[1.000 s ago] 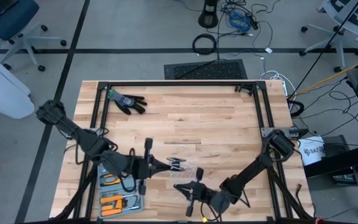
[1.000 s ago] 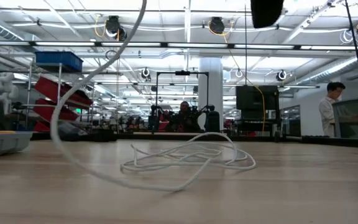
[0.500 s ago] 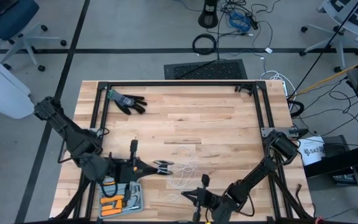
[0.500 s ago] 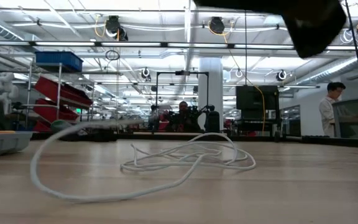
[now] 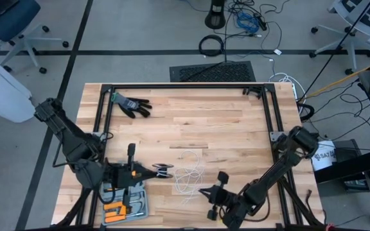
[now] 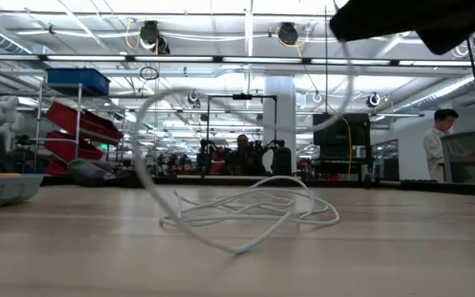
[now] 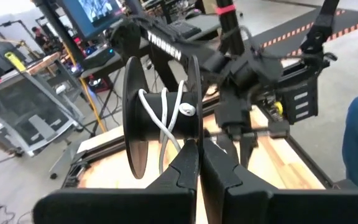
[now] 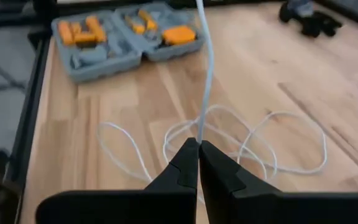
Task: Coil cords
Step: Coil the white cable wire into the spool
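Cord (image 8: 204, 74) pinched in right claw (image 8: 199, 149)

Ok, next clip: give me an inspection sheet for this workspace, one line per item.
Surface: wooden table, black frame round it.
Job's things: white cord in loose loops mid-table; black spool with a few turns of cord on it.
Clutter: black glove at the far left; grey tool case with orange tools at the near left.
Grippers: left gripper shut on the spool; right gripper shut on the cord.
Cables: loose cables on the floor beyond the table.
Surroundings: open workshop, a person standing at the right.
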